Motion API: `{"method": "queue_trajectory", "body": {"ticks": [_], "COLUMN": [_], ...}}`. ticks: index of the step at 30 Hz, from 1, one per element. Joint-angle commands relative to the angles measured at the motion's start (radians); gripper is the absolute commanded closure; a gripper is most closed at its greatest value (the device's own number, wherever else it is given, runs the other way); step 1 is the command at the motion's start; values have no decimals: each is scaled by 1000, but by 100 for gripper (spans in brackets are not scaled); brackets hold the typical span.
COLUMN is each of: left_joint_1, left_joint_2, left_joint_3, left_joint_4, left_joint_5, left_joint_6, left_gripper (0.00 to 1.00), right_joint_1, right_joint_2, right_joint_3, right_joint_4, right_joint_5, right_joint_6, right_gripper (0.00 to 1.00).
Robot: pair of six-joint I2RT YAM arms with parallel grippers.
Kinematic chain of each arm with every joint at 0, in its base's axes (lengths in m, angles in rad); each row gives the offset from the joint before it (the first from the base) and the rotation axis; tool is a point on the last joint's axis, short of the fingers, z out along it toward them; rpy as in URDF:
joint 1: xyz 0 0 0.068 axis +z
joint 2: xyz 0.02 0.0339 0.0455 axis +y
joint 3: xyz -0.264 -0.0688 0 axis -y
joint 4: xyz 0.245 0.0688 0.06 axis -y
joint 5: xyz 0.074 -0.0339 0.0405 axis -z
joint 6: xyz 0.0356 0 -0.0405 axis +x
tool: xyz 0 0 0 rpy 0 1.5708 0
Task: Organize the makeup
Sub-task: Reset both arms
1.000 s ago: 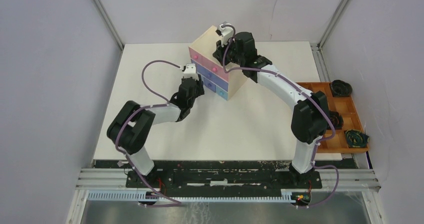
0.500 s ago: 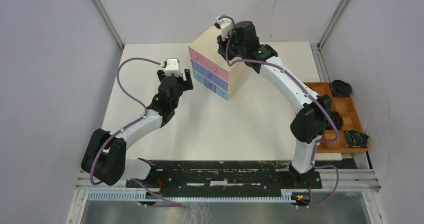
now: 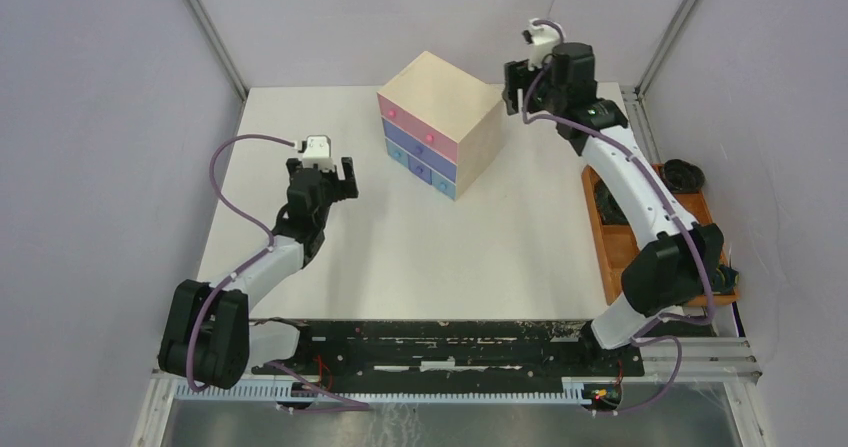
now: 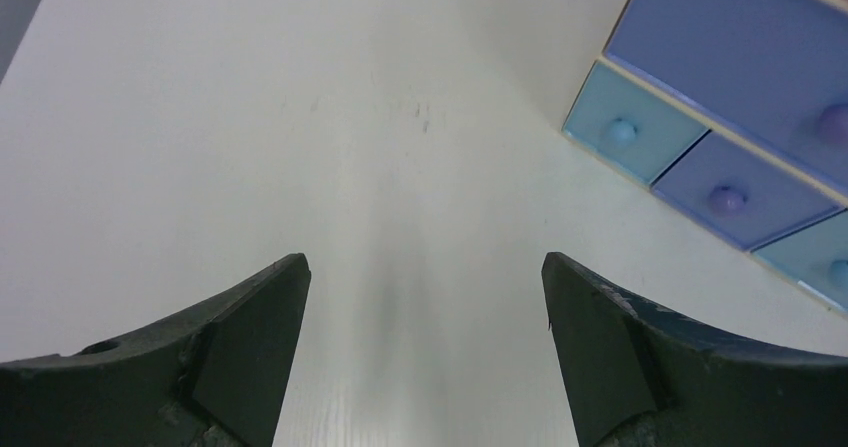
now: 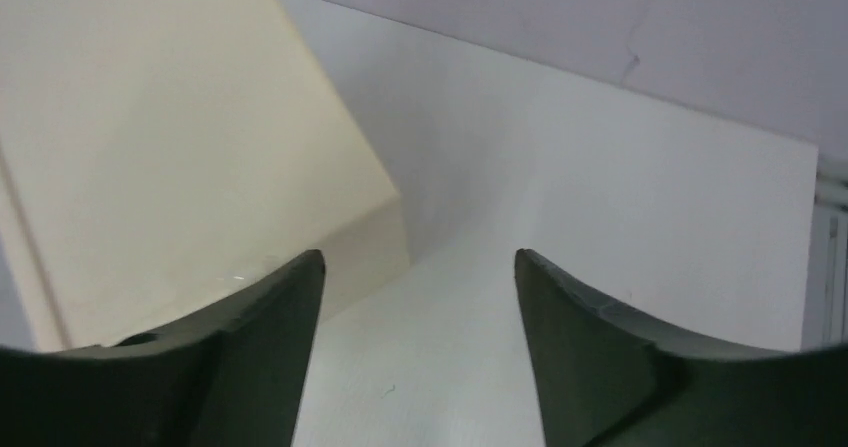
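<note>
No makeup shows in any view. My left gripper (image 3: 322,175) hovers over the bare white table, left of the beige drawer box (image 3: 440,127). It is open, with nothing between its fingers (image 4: 425,262). From the left wrist, the box's blue and purple drawer fronts (image 4: 720,117) sit at the upper right, all shut. My right gripper (image 3: 520,77) hangs just right of the box's back corner. It is open and empty too (image 5: 418,255), with the box's beige wall (image 5: 180,147) to its left.
An orange-brown tray (image 3: 620,237) with dark coiled items (image 3: 684,174) lies at the table's right edge, partly under my right arm. Grey walls close in the table at the back and both sides.
My left gripper drew back left from the drawer fronts and opened. My right gripper left the top of the box, swung right past its back corner and opened.
</note>
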Motion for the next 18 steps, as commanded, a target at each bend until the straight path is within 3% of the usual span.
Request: {"method": "queue_trajectory", "body": {"ticks": [1, 3, 4, 11, 18], "left_joint_1": [40, 59, 65, 87, 106], "left_joint_2": [1, -6, -10, -5, 95], "left_joint_3": [-57, -80, -94, -152, -233], "left_joint_4": [93, 111, 131, 204, 348], "left_joint_5": [92, 101, 107, 136, 142], "left_joint_6": [55, 54, 55, 92, 143], "left_gripper": [6, 6, 5, 4, 4], "right_joint_1": [-134, -167, -170, -171, -180], "right_joint_2": [-114, -143, -160, -275, -316], "right_joint_3": [-193, -281, -332, -628, -773], "right_joint_4": [99, 134, 159, 313, 363], "right_joint_5": [-6, -18, -10, 44, 103], "right_joint_6": [117, 133, 134, 121, 61], "right_gripper": [17, 2, 0, 0, 0]}}
